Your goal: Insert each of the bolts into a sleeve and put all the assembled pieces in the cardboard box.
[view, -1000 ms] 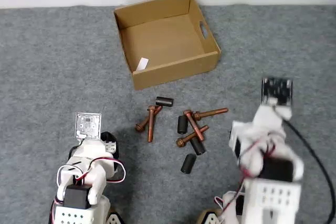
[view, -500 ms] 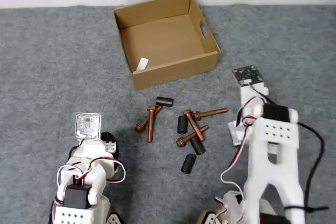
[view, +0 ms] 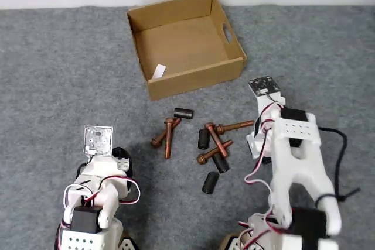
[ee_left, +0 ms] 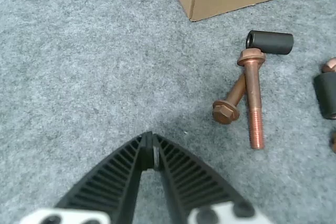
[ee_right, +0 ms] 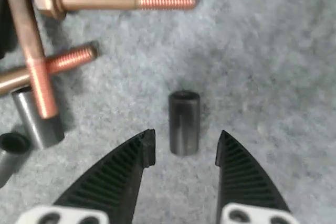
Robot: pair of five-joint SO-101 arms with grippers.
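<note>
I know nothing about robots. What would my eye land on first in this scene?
Probably the scatter of copper bolts and short black sleeves in the middle of the grey mat, just in front of an open cardboard box. Next, the right arm, with its jaws open to either side of one sleeve lying on the mat.

Carpet (ee_right: 262, 77) bare either side of sleeve (ee_right: 184, 123); crossed bolts (ee_right: 30, 51) lie off to the left.
</note>
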